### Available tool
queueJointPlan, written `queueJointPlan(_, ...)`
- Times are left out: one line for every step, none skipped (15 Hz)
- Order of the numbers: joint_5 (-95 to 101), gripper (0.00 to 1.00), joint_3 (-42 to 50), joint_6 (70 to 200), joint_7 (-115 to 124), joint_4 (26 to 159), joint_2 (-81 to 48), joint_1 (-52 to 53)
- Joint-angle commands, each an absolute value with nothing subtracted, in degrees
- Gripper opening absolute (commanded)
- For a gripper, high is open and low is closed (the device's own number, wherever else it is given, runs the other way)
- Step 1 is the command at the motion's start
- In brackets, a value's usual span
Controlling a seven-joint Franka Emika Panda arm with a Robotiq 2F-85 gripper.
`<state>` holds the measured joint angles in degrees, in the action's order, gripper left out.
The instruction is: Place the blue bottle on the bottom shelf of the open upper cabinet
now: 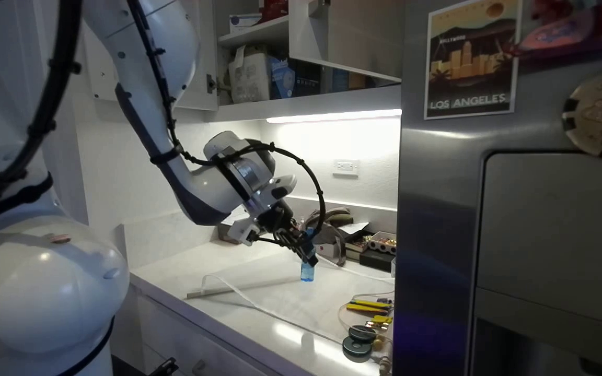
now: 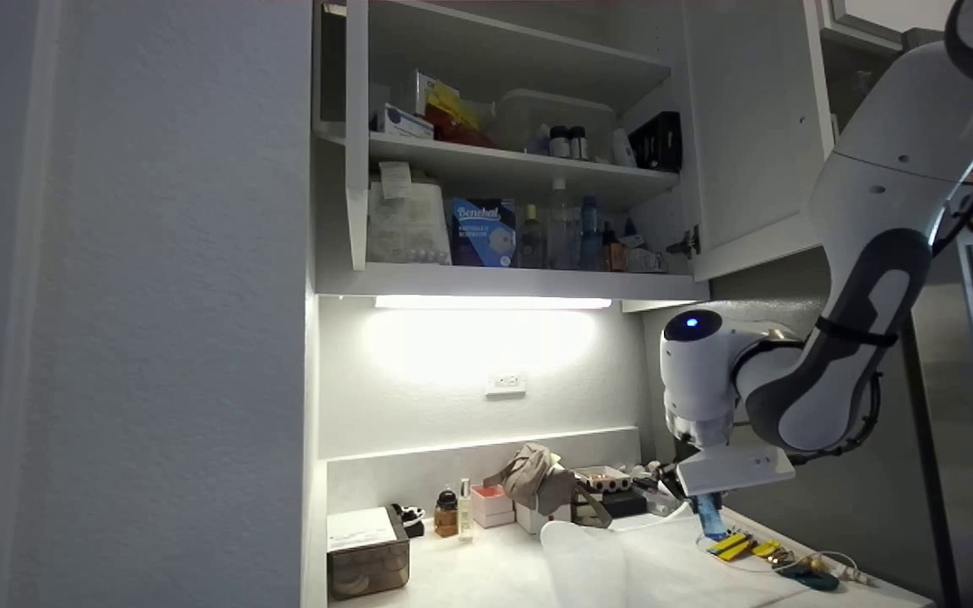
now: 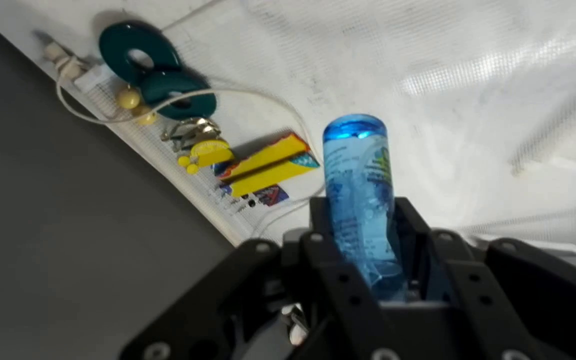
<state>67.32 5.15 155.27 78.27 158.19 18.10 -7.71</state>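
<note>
- The gripper [image 3: 363, 210] stands part open, at the bottle's width, with its fingers pressed to both sides of the blue bottle [image 3: 358, 165]; it plainly has hold of it.
- That bottle is over the counter [image 1: 217, 310], base down and close to upright; I can't tell whether the base touches.
- Well above it, in an exterior view, runs the bottom shelf [image 2: 512, 281] of the upper cabinet [image 2: 529, 160], doors wide open.
- On that shelf I see a Benehal respirator box [image 2: 484, 232], a clear bottle [image 2: 561, 236] and a dark blue one; the light strip [image 2: 493, 302] glows beneath.
- Near the held bottle lie two yellow packets [image 3: 268, 155], dark green rings [image 3: 155, 77] and a looping white cord [image 3: 238, 91].
- A Los Angeles poster [image 1: 471, 60] hangs on the steel-grey fridge [image 1: 437, 219].
</note>
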Motion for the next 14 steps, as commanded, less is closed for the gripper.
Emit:
queueJointPlan(59.1, 0.09, 4.3, 152.6, 71.6, 157.3, 25.1, -4.3)
queueJointPlan(57.5, 0.09, 3.9, 152.2, 70.7, 156.8, 26.7, -3.5)
queueJointPlan(56.3, 0.09, 3.8, 151.9, 70.1, 156.1, 28.1, -2.6)
queueJointPlan(55.2, 0.09, 3.5, 151.4, 69.6, 155.6, 29.6, -1.9)
queueJointPlan(54.1, 0.09, 3.5, 150.9, 69.1, 155.2, 31.2, -1.0)
queueJointPlan(51.5, 0.09, 1.1, 151.3, 67.0, 154.8, 32.7, -2.8)
queueJointPlan(49.7, 0.09, 0.5, 150.8, 65.8, 154.2, 33.9, -2.6)
queueJointPlan(47.3, 0.09, -0.2, 150.0, 63.3, 153.6, 35.2, -2.5)
queueJointPlan(44.5, 0.09, -0.7, 148.8, 60.3, 152.7, 36.3, -2.1)
queueJointPlan(42.1, 0.09, -1.4, 147.6, 57.4, 151.7, 37.2, -2.2)
queueJointPlan(39.5, 0.09, -1.9, 146.6, 54.4, 150.5, 37.9, -2.3)
queueJointPlan(37.4, 0.09, -2.8, 145.5, 52.3, 148.9, 38.3, -3.0)
queueJointPlan(35.8, 0.09, -3.6, 145.2, 50.6, 147.8, 38.6, -3.9)
queueJointPlan(34.2, 0.09, -4.4, 144.9, 49.2, 146.2, 38.6, -4.7)
